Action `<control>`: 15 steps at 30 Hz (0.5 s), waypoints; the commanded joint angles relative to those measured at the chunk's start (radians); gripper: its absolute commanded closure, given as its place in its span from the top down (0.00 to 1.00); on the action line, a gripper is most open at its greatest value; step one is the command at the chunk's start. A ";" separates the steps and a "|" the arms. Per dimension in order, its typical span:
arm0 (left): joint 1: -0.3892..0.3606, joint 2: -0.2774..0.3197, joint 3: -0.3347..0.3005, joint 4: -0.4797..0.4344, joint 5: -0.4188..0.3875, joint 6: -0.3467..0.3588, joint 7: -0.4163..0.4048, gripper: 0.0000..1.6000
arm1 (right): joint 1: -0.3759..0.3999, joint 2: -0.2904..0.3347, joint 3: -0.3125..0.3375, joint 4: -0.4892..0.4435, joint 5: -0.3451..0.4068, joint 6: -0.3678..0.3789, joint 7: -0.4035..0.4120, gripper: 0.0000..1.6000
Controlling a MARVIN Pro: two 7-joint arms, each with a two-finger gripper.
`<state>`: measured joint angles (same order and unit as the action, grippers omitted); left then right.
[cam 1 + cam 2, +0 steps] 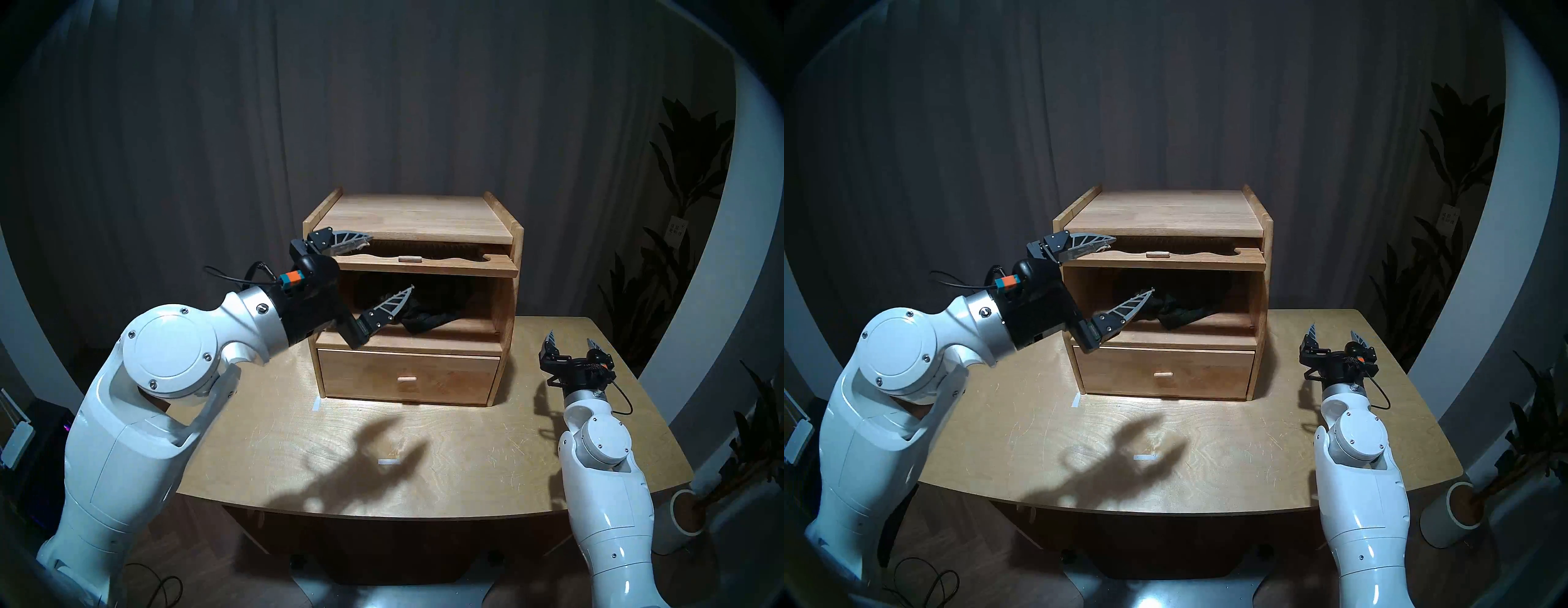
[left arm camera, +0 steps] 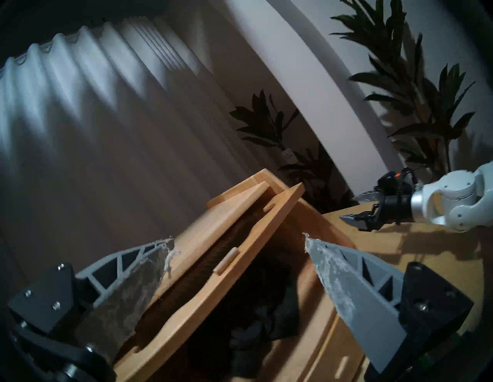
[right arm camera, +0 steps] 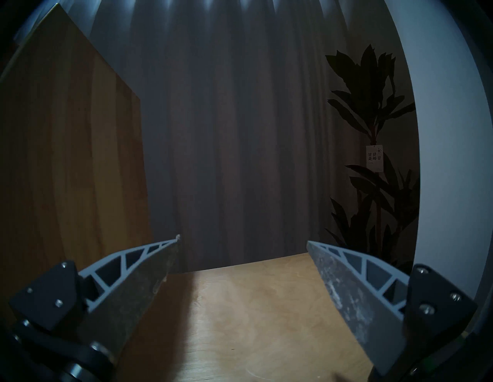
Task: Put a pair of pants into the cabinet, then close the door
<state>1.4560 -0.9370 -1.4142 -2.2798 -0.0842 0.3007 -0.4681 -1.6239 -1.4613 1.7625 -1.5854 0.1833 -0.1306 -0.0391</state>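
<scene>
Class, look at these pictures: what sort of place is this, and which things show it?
Probably a home-style room staged for robot trials: floor-length curtains, a potted plant, and a small wooden cabinet on a table.

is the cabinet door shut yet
No, the door is flipped up level above the open compartment, where the pants show.

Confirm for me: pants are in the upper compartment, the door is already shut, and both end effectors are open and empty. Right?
Not quite: the door is not shut. The head view shows it lifted level under the cabinet top, leaving the compartment open. The rest holds: the pants lie inside, and the left end effector and right end effector are open and empty.
</scene>
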 commanded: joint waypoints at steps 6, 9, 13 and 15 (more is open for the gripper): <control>-0.047 0.076 0.079 0.019 0.251 0.029 0.059 1.00 | 0.009 -0.016 -0.036 -0.014 0.008 -0.007 0.016 1.00; -0.051 0.086 0.115 0.020 0.305 0.038 0.065 1.00 | 0.007 -0.018 -0.041 -0.013 0.011 -0.007 0.018 1.00; -0.066 0.095 0.143 0.021 0.360 0.049 0.074 1.00 | 0.006 -0.019 -0.043 -0.013 0.014 -0.008 0.020 1.00; -0.086 0.100 0.169 0.014 0.413 0.058 0.084 1.00 | 0.004 -0.017 -0.041 -0.013 0.017 -0.009 0.020 1.00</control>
<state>1.4214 -0.8587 -1.2808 -2.2486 0.2277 0.3507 -0.4097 -1.6234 -1.4793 1.7173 -1.5792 0.1993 -0.1303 -0.0183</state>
